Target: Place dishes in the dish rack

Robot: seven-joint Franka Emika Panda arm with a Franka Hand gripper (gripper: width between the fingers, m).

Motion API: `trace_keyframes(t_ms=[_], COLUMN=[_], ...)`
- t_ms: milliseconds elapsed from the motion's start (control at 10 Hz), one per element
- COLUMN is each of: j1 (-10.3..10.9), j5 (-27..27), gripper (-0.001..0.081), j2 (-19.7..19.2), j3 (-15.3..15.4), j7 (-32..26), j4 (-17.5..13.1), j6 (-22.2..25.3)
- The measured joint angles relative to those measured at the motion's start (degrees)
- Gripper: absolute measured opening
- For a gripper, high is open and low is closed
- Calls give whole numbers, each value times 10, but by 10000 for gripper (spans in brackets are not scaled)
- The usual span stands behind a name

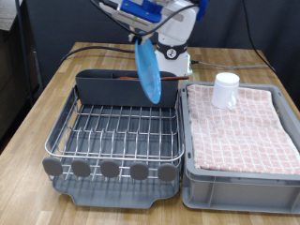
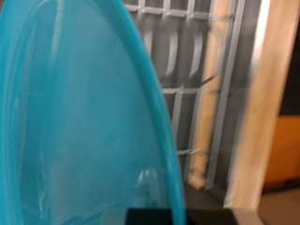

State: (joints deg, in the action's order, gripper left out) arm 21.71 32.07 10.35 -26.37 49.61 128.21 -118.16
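Note:
My gripper (image 1: 140, 37) is shut on the top edge of the light-blue plate (image 1: 147, 71) and holds it on edge, hanging over the back right part of the dish rack (image 1: 62, 131). The plate's lower rim is level with the rack's tall grey back compartment (image 1: 98, 90). In the wrist view the plate (image 2: 75, 122) fills most of the picture, with the rack's wires (image 2: 190, 86) behind it. The white mug (image 1: 225, 90) stands upside down on the pink checked cloth. A thin brown strip (image 1: 127, 80) in the back compartment may be the spoon.
The grey tub (image 1: 234, 187) with the pink checked cloth (image 1: 242, 131) stands right beside the rack on the exterior view's right. Both sit on a wooden table (image 1: 37, 108). A black cable (image 1: 94, 49) lies on the table behind the rack, next to the robot's base (image 1: 173, 52).

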Motion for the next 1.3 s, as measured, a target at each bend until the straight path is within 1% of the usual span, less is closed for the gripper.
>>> trace_keyframes(t_ms=[100,200,300,500,700,900,1100,1300], j1=[-5,-6,-6,-7,-8,-9,-9,-9], j5=[7,8,7,39,67,69,69,68], gripper=[24,24,24,24,24,24,24,24], j2=[0,-4,-4,-4,-4,-11,-31,-52], j3=[-16,-22,-22,-22,-33,-51,-65,-74], j7=[-37,-65,-58,-66,-104,-155,-189,-207], j4=[-5,-6,-6,-7,-17,-31,-52,-65], j6=[-29,-48,-41,-42,-63,-85,-90,-106])
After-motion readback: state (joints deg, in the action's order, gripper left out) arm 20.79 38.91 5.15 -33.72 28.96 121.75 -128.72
